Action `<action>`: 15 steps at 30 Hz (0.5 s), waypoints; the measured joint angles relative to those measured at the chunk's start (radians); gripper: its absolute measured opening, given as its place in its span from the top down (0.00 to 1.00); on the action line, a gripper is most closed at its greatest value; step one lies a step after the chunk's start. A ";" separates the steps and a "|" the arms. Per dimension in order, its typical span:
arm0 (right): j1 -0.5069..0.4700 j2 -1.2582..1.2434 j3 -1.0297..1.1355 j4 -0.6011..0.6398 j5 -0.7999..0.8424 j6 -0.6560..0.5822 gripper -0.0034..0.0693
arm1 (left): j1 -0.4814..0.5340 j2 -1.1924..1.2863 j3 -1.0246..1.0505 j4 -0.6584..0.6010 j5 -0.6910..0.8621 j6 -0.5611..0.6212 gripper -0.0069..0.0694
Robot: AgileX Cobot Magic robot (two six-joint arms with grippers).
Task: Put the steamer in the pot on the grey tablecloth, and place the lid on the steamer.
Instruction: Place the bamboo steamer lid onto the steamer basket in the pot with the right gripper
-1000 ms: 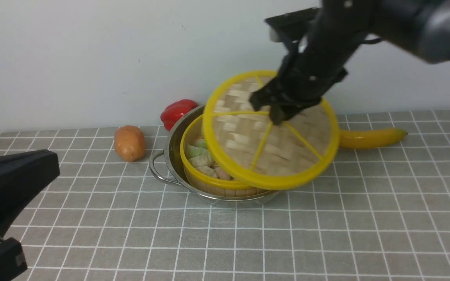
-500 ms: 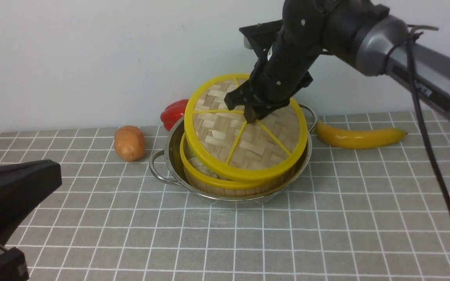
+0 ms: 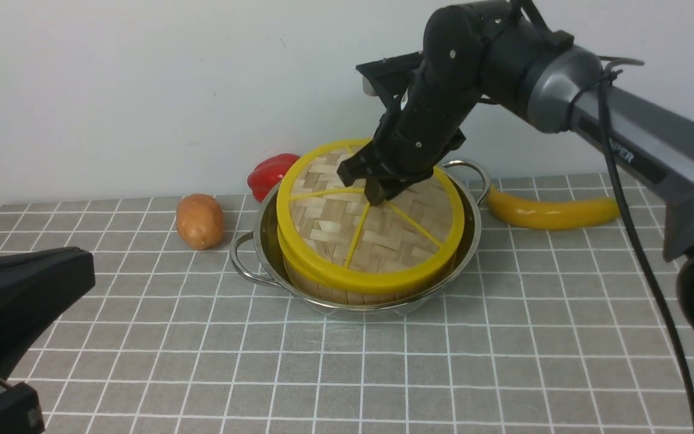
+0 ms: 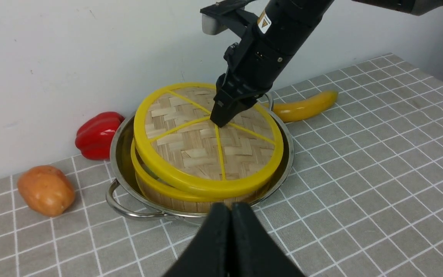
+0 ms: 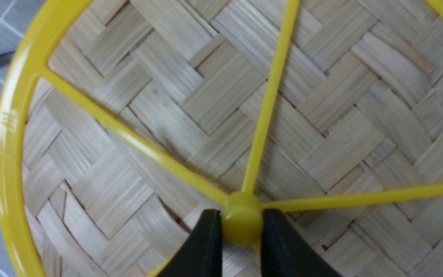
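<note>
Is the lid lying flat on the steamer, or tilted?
Slightly tilted: the lid covers the steamer, but the left wrist view shows a gap between their yellow rims on one side. The right gripper grips its knob.

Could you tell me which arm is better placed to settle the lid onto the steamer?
Right: the right pincer grips the lid by its centre knob, over the steamer in the pot. The left pincer is shut, empty and short of the pot.
</note>
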 joint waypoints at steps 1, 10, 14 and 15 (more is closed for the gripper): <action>0.000 0.004 0.000 0.000 0.000 -0.004 0.76 | 0.000 0.000 0.000 0.000 0.000 0.000 0.94; 0.000 0.022 -0.002 -0.001 -0.039 -0.047 0.76 | 0.000 0.000 0.000 0.000 0.000 0.000 0.94; 0.000 0.023 -0.002 0.000 -0.054 -0.053 0.76 | 0.000 0.000 0.000 0.001 0.000 0.000 0.94; 0.000 0.023 -0.002 0.000 -0.055 -0.053 0.76 | 0.000 0.000 0.000 0.001 0.000 0.000 0.94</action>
